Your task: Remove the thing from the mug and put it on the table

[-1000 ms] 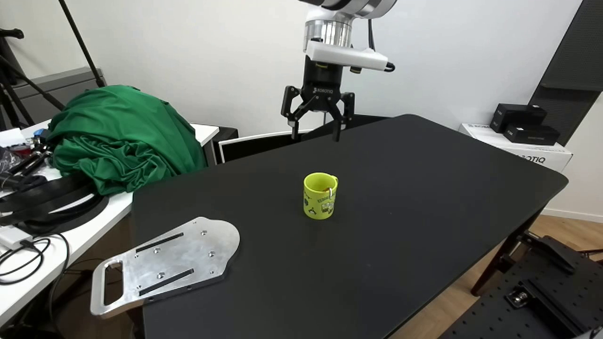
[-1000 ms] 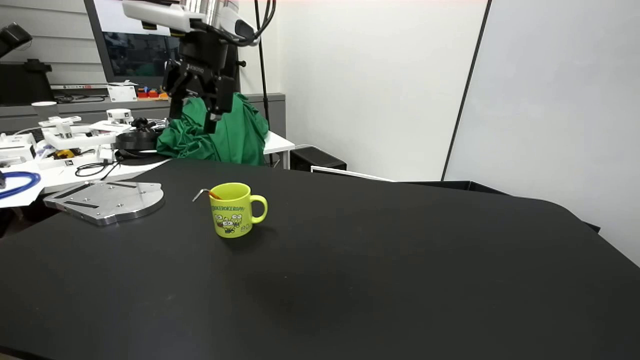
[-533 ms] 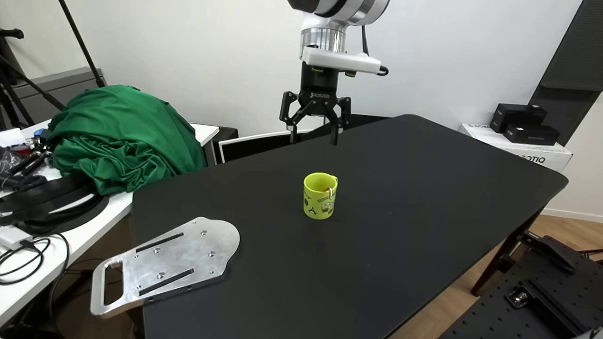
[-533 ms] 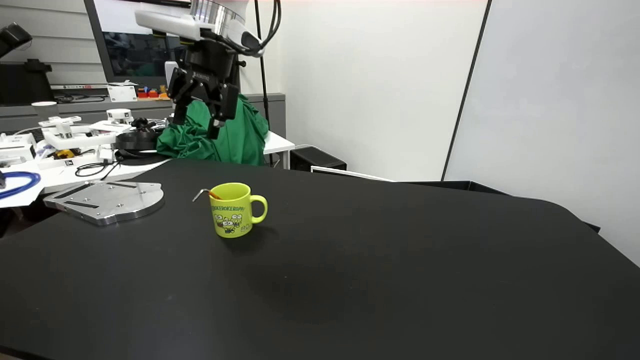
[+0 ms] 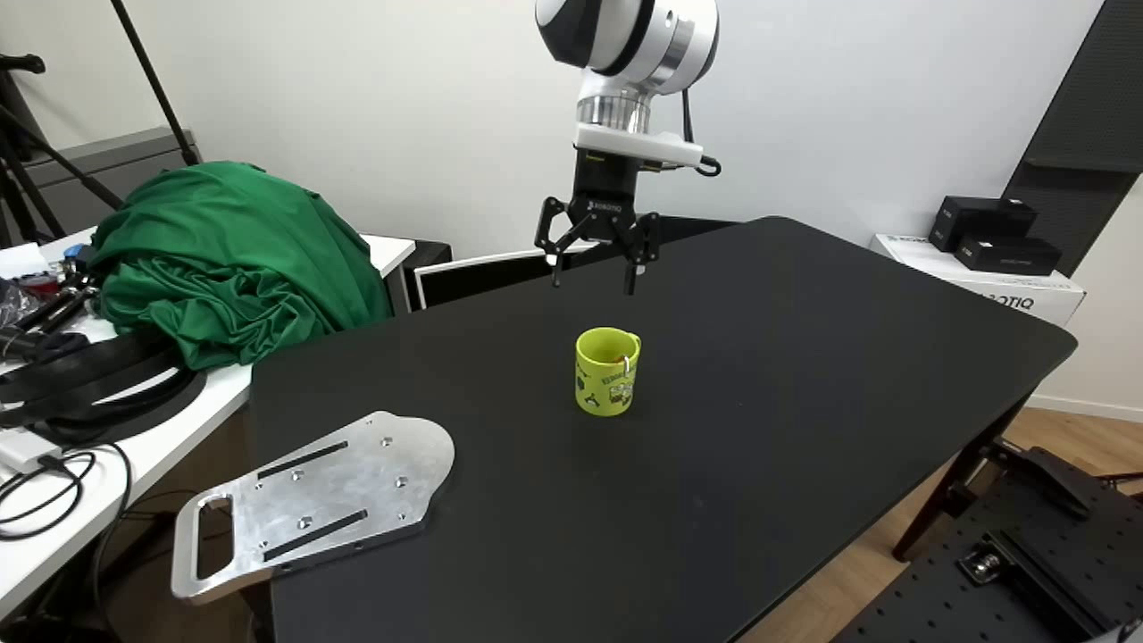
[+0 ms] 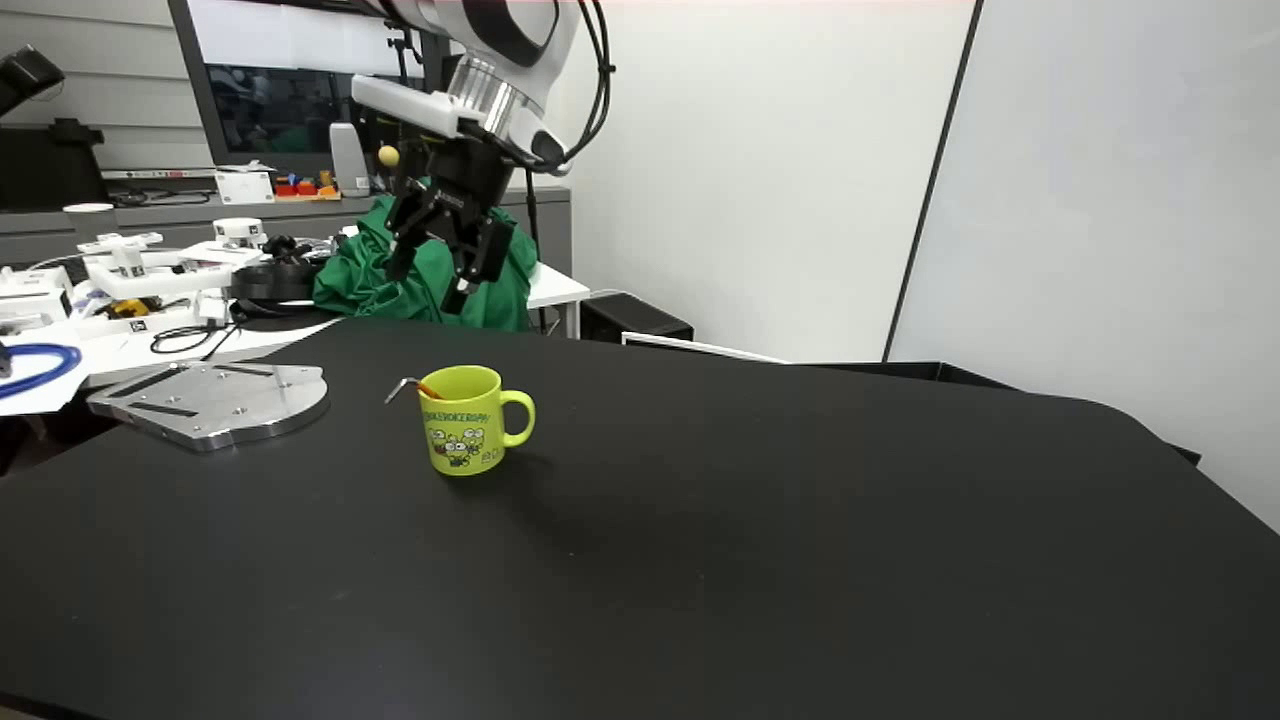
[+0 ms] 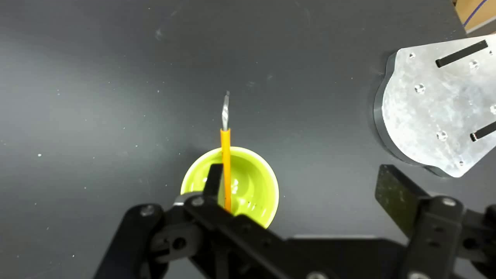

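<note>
The thing, an orange stick with a bent silver tip, leans in the mug. It shows in both exterior views (image 5: 627, 364) (image 6: 430, 391) and in the wrist view (image 7: 226, 166). Its tip sticks out over the rim; its lower end is hidden. The yellow-green mug (image 5: 603, 388) (image 6: 465, 440) (image 7: 255, 186) stands upright on the black table (image 5: 759, 429) (image 6: 800, 530) (image 7: 116, 97). My gripper (image 5: 593, 282) (image 6: 427, 285) (image 7: 300, 180) is open and empty, above the mug and apart from it. In the wrist view one finger (image 7: 213, 180) overlaps the mug beside the stick.
A flat silver metal plate (image 5: 348, 482) (image 6: 230, 400) (image 7: 438, 104) lies at the table's edge. A cluttered white desk (image 5: 201, 429) with a green cloth (image 5: 241, 259) (image 6: 450, 270) stands beside the table. A white box (image 5: 929, 263) with black boxes on it stands past another edge.
My gripper has come down and closer to the mug, moving right in an exterior view. It stays open. The mug and the stick have not moved.
</note>
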Available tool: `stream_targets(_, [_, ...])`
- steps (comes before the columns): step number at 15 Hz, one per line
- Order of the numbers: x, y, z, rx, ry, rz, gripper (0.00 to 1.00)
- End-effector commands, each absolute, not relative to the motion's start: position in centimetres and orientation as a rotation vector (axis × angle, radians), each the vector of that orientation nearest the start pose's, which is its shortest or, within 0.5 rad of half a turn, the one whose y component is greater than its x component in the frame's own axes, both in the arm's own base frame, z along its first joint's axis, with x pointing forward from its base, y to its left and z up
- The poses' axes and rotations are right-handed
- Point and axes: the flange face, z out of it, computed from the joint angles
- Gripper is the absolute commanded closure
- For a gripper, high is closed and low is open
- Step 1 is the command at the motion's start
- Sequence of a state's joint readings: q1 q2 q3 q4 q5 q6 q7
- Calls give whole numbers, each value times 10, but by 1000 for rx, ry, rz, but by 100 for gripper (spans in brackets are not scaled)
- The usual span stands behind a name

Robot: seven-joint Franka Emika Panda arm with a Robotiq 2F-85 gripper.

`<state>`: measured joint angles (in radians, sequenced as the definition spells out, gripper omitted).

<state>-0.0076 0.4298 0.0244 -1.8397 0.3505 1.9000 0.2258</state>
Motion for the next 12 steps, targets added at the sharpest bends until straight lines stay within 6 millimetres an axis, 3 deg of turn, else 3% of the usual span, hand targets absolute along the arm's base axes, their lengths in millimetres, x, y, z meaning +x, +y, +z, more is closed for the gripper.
stream_targets(1, [614,26,259,-2676,626,687,0])
stream_targets(12, [598,-3,208,-2567,711,874,0])
